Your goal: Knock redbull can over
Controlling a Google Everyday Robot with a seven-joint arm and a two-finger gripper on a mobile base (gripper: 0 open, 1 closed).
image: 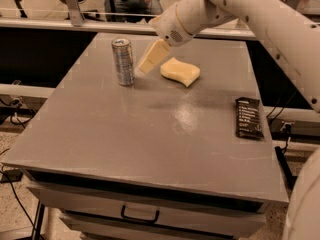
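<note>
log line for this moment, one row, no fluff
knock: not yet done | can: upright on table | gripper: well above table, between can and sponge in view, contact unclear | wrapper: flat near table edge

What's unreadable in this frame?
1. Camera view: the gripper sits just right of the redbull can; from this angle it is unclear whether they touch.
2. Markings on the can: too small to read.
3. Print on the wrapper: too small.
4. The arm: cut off by the top and right edges.
</note>
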